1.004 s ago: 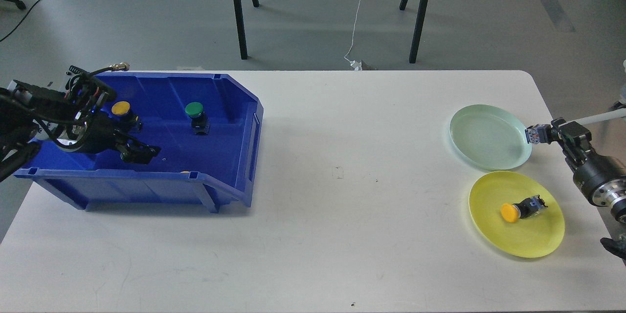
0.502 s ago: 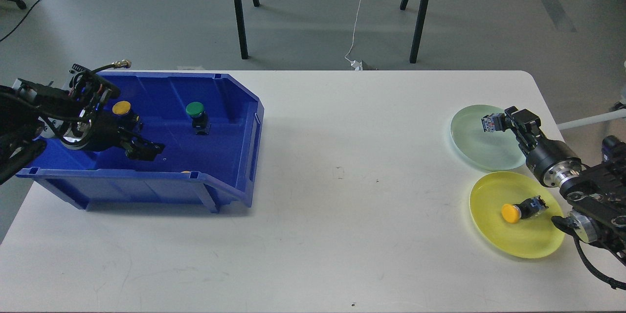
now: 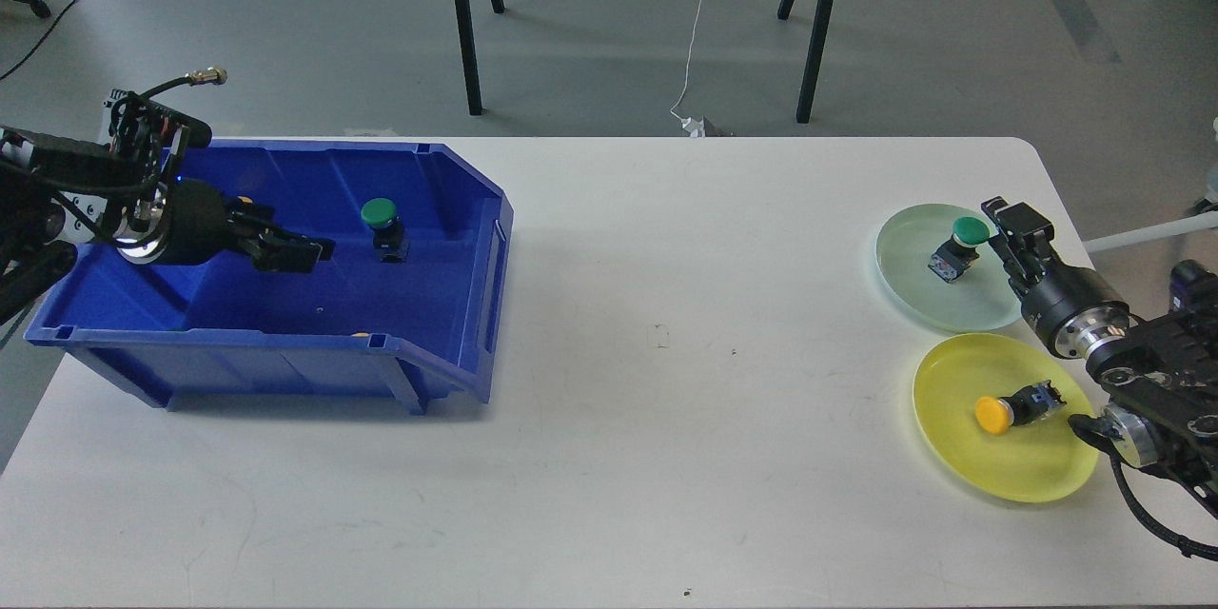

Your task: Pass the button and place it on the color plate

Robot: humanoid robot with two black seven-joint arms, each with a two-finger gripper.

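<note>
A green button [image 3: 380,214] stands in the blue bin [image 3: 457,209]. My left gripper [image 3: 303,253] is inside the bin, just left of that button and apart from it; its dark fingers cannot be told apart. A yellow button [image 3: 245,201] is almost hidden behind that arm. Another green button [image 3: 961,243] lies tilted on the pale green plate [image 3: 913,281]. My right gripper [image 3: 1011,226] is just right of it, open and holding nothing. A yellow button [image 3: 994,415] lies on the yellow plate [image 3: 1028,476].
A sliver of another yellow thing [image 3: 360,335] shows behind the bin's front wall. The white table [image 3: 666,400] spans the view between bin and plates. Black stand legs [image 3: 463,19] are on the floor beyond the far edge.
My right gripper carried the green button over the green plate and let it go; the button now lies on the plate. My left gripper rose and moved right toward the green button in the bin.
</note>
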